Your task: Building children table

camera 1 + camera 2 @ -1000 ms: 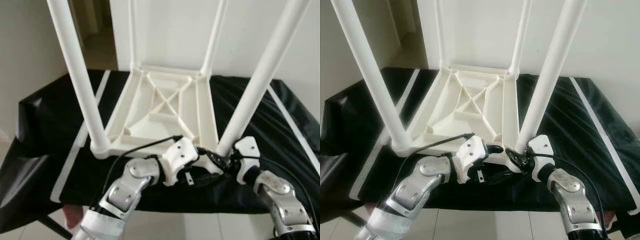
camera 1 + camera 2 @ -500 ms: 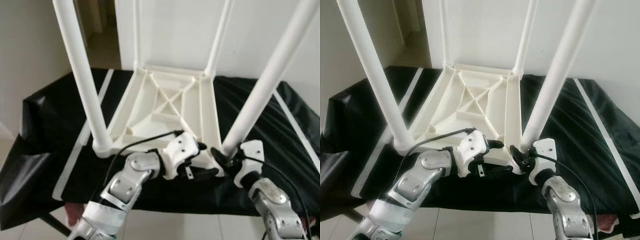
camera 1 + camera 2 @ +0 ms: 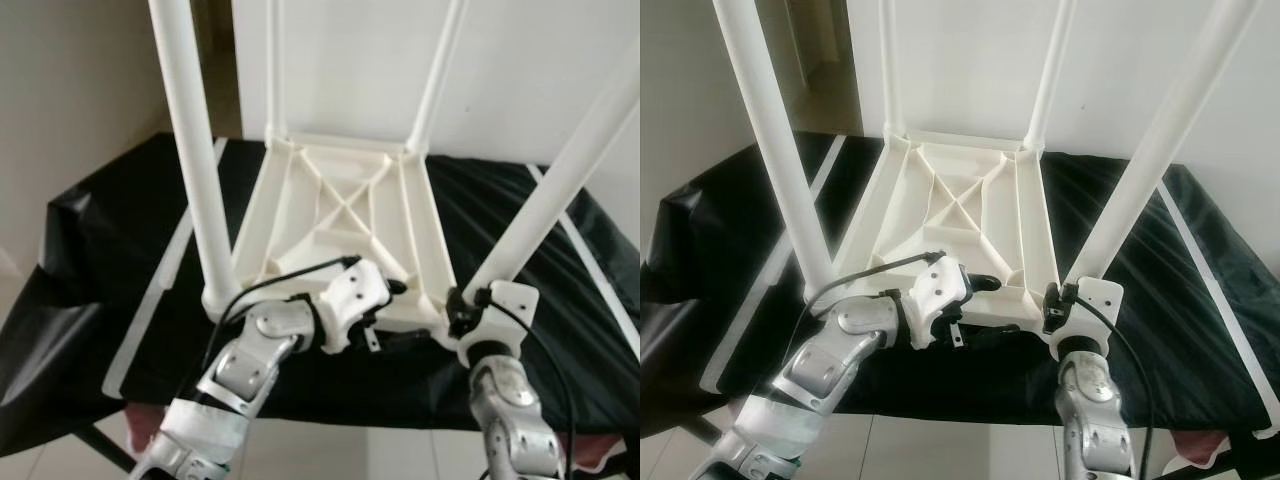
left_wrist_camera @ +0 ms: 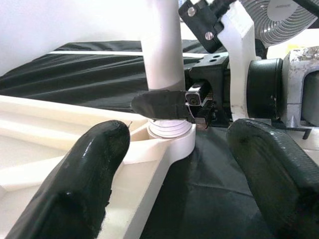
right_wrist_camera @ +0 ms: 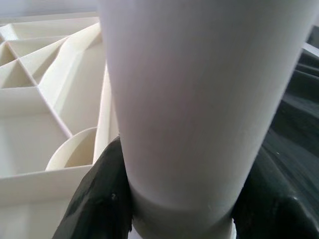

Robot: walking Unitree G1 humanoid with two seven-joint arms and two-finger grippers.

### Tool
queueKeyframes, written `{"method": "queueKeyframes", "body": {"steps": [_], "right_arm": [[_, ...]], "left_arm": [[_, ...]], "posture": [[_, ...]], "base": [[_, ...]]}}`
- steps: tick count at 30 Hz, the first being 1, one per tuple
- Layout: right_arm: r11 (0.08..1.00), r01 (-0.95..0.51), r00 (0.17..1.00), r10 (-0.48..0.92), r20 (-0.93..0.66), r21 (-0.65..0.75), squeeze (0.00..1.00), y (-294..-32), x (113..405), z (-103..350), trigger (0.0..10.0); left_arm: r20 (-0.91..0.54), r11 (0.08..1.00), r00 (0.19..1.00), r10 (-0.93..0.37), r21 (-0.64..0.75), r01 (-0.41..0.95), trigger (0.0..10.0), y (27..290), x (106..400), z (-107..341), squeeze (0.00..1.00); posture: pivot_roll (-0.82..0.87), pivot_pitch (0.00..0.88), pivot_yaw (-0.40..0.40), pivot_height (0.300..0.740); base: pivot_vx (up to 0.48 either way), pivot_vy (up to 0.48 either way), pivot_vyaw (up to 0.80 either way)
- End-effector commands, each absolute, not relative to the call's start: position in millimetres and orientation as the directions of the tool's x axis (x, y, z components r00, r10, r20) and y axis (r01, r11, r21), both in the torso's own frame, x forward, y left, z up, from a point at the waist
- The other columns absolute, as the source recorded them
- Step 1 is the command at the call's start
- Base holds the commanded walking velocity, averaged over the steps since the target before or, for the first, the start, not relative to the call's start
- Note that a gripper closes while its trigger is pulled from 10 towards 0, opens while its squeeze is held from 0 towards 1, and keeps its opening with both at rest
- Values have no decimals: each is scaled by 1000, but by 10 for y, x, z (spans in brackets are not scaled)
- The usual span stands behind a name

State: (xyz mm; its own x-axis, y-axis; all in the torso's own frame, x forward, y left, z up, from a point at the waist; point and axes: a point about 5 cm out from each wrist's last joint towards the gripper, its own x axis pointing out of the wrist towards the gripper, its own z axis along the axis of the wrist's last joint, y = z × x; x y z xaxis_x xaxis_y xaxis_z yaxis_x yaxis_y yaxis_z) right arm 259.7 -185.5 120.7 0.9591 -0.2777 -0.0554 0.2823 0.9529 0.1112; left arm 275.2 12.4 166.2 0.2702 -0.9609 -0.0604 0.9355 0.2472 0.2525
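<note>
Right gripper (image 3: pixel 1058 300) fingers are being pressed shut around the near-right leg (image 3: pixel 1160 150) at its socket, on the upturned table top (image 3: pixel 960 215) lying on the black cloth (image 3: pixel 730 220). Left gripper (image 4: pixel 174 144) is being held open beside the near rim, gripping nothing. If the leg is being twisted askew, it could be jammed or the top dragged off.

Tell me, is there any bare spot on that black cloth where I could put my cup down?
Yes: the black cloth lies bare left of the upturned table, and again to its right. The near edge is crowded: the left gripper and right gripper work at the near right leg.
</note>
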Motion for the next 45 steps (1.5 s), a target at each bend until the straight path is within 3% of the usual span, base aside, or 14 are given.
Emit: {"method": "queueKeyframes", "body": {"steps": [1,5,13,14,26,27,28,29,36,42,45], "right_arm": [[937,331,939,-314,-143,115,0,-1862,2585,1036,10000],[941,302,948,-278,-158,153,0,-1675,2624,1016,10000],[943,306,944,-283,-172,129,0,-1667,2620,943,10000],[945,310,943,-292,-157,107,1000,-1709,2628,942,10000],[956,285,955,-278,-102,68,1000,-1800,2681,968,10000],[959,280,958,-275,-85,53,306,-1841,2679,974,10000],[959,280,958,-275,-85,53,306,-1841,2679,974,10000],[964,262,964,-259,-64,52,0,-1884,2675,990,10000],[985,162,987,-163,6,64,0,-1957,2681,1071,10000],[998,52,998,-54,39,38,0,-2000,2697,1138,10000],[996,-94,993,95,64,-11,0,-2077,2709,1212,10000]], "left_arm": [[-50,285,308,-950,261,922,10000,125,2760,1655,0],[-26,303,319,-947,249,920,10000,97,2709,1671,0],[-10,331,346,-938,266,905,10000,109,2654,1616,0],[-9,355,366,-930,220,908,10000,102,2674,1566,0],[2,404,410,-912,187,896,10000,65,2754,1512,0],[11,415,422,-906,209,886,10000,90,2773,1513,0],[11,415,422,-906,209,886,10000,90,2773,1513,0],[-13,426,443,-897,249,870,10000,118,2804,1483,0],[-31,462,494,-869,304,833,10000,173,2887,1435,0],[-47,410,438,-898,276,869,10000,183,2892,1426,0],[-64,363,392,-918,268,892,10000,179,2863,1397,0]], "posture": [[-34,0,-60,740],[-21,0,-54,740],[-17,0,-48,740],[-19,0,-35,740],[-22,0,-31,740],[-21,0,-31,740],[-21,0,-31,740],[-21,0,-32,740],[-23,0,-34,740],[-29,0,-34,740],[-35,0,-29,740]], "base": [[0,0,0],[0,0,0],[0,0,0],[0,0,0],[0,0,0],[0,0,0],[0,0,0],[0,0,0],[0,0,0],[0,0,0],[0,0,0]]}}
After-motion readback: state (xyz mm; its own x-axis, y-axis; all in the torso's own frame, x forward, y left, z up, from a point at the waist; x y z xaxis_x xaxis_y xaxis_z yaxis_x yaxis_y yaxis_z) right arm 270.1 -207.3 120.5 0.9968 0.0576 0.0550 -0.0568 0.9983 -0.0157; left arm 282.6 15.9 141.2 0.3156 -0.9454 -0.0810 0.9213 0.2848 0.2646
